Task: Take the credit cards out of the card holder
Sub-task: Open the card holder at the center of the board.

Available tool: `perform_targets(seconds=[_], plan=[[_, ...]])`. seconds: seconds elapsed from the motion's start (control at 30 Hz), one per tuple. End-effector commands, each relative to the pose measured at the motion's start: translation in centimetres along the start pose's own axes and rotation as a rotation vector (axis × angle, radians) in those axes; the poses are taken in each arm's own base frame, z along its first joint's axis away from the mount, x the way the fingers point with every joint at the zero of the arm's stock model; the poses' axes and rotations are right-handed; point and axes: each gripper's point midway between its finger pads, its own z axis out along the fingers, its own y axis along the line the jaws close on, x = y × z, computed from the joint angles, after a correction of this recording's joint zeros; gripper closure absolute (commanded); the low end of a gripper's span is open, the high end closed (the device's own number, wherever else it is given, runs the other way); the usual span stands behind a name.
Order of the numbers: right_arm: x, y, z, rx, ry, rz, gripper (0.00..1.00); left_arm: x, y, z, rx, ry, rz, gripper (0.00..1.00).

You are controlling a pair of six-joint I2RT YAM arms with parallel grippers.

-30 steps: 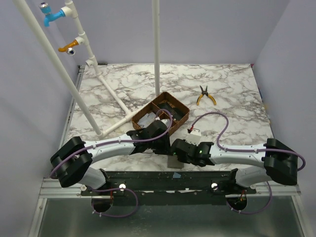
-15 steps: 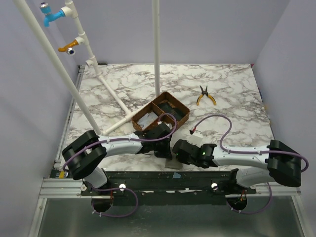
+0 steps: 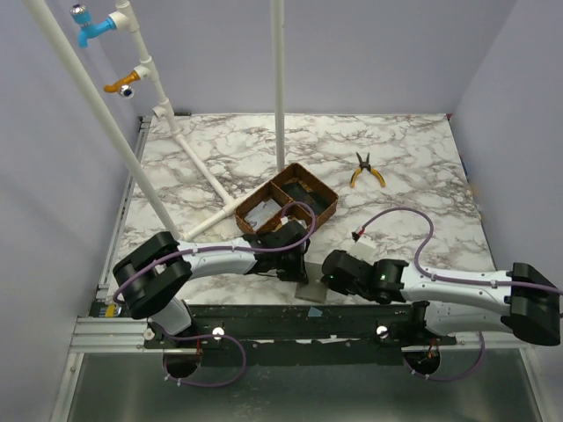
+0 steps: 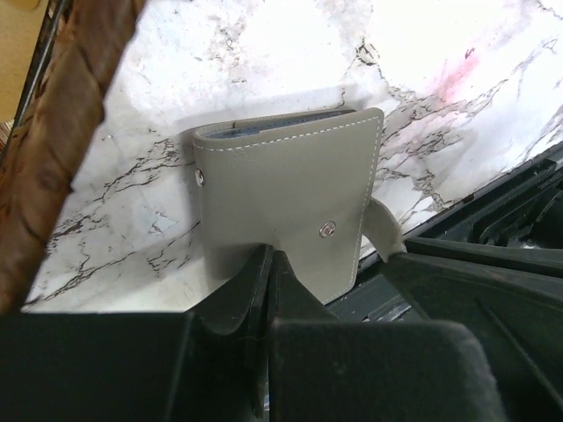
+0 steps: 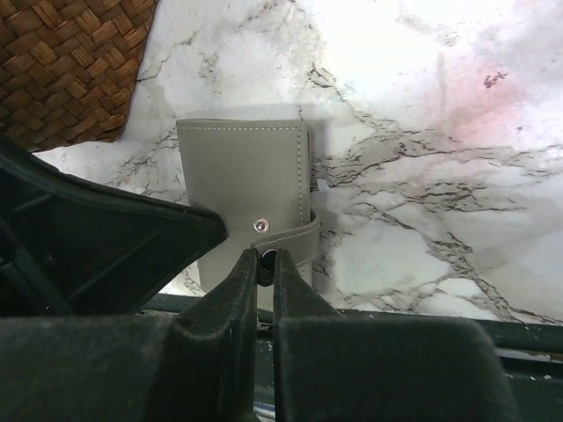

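Note:
The grey card holder (image 3: 310, 290) lies closed on the marble at the table's near edge, also seen in the left wrist view (image 4: 281, 185) and the right wrist view (image 5: 246, 176). My left gripper (image 4: 270, 255) is shut, and its tips rest on the holder's cover. My right gripper (image 5: 266, 257) is shut on the holder's snap strap (image 5: 299, 239), pinching the tab with the snap; from above it sits just right of the holder (image 3: 330, 274). A thin blue-grey edge shows along the holder's far side. The credit cards are hidden in both wrist views.
The brown woven tray (image 3: 330, 195) stands just behind the holder, with whitish flat pieces (image 3: 257, 214) in its left compartment. Yellow-handled pliers (image 3: 365, 170) lie at the back right. White pipes (image 3: 202, 167) cross the left side. A black rail (image 3: 352, 312) runs under the holder's near edge.
My left gripper has closed and come down onto the holder's cover. The right arm has drawn back to the right and slightly up, still holding the strap.

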Motion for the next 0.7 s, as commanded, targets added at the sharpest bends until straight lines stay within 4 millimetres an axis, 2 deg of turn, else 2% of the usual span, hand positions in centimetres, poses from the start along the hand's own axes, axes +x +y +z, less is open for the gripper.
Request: perform_targets(seconds=[0.0,0.23,0.47,0.67], plan=[[-1.5,-1.5,-1.0,0.038,-0.065,0.005,0.99,1.0,2.8,0.0,-0.122,0.01,0.027,1.0],[-3.1,-1.3,-2.2,0.059,-0.111,-0.03,0.99,-0.4,-0.5,-1.6,-0.041,-0.024,0.112,0.99],[-4.3,0.4,-3.6,0.025,-0.135,-0.04,0.99,-1.6,-3.0,-3.5,0.007,-0.058,0.176,0.83],[-5.5,1.9,-4.9,0.001,-0.153,-0.047,0.99,-2.0,-4.2,-3.8,0.038,-0.063,0.196,0.72]])
